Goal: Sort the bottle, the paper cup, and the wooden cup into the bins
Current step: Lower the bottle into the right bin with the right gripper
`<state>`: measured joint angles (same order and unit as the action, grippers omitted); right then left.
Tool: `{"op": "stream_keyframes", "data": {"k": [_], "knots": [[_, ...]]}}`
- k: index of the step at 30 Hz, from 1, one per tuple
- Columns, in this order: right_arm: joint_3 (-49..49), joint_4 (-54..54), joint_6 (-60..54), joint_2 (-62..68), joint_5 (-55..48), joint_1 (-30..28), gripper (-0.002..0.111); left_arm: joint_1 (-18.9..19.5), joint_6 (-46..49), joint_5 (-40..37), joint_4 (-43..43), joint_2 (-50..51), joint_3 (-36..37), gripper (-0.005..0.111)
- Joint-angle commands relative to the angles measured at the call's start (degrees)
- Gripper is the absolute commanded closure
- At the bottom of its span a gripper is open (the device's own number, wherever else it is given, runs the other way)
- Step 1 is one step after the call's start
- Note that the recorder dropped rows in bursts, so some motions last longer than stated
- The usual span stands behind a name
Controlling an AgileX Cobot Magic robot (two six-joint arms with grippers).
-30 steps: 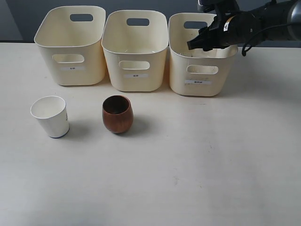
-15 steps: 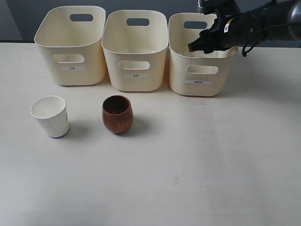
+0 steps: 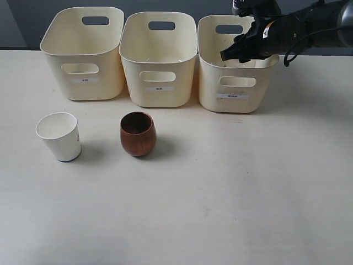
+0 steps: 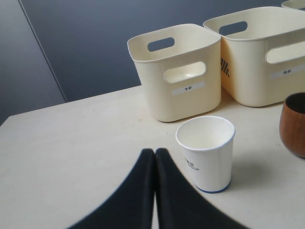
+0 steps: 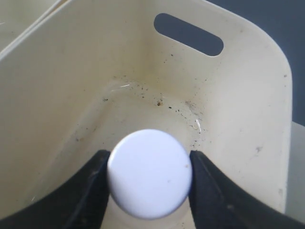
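Note:
My right gripper (image 3: 227, 54) hangs over the rightmost bin (image 3: 234, 83), shut on the bottle. In the right wrist view its black fingers (image 5: 95, 176) press both sides of the white cap (image 5: 149, 173), above the bin's speckled floor (image 5: 157, 109); the bottle's clear body is hidden under the cap. The white paper cup (image 3: 59, 136) stands upright at front left, and the brown wooden cup (image 3: 138, 133) stands to its right. My left gripper (image 4: 155, 153) is shut and empty, low over the table just short of the paper cup (image 4: 206, 152). It is out of the exterior view.
Three cream bins line the back: left (image 3: 83, 52), middle (image 3: 159, 58) and the right one. The left wrist view shows the left bin (image 4: 178, 90), the middle bin (image 4: 267, 71) and the wooden cup's edge (image 4: 293, 124). A dark wall lies behind the table.
My right gripper has shifted very slightly over the right bin, still holding the bottle. The cups and bins have not moved.

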<state>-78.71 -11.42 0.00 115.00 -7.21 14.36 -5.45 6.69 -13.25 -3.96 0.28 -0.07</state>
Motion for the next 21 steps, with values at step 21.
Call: {"op": "stream_keyframes", "data": {"k": [21], "knots": [[-0.46, 0.33, 0.00, -0.34, -0.38, -0.39, 0.055, -0.42, -0.11, 0.35, 0.00, -0.28, 0.07, 0.107]]}}
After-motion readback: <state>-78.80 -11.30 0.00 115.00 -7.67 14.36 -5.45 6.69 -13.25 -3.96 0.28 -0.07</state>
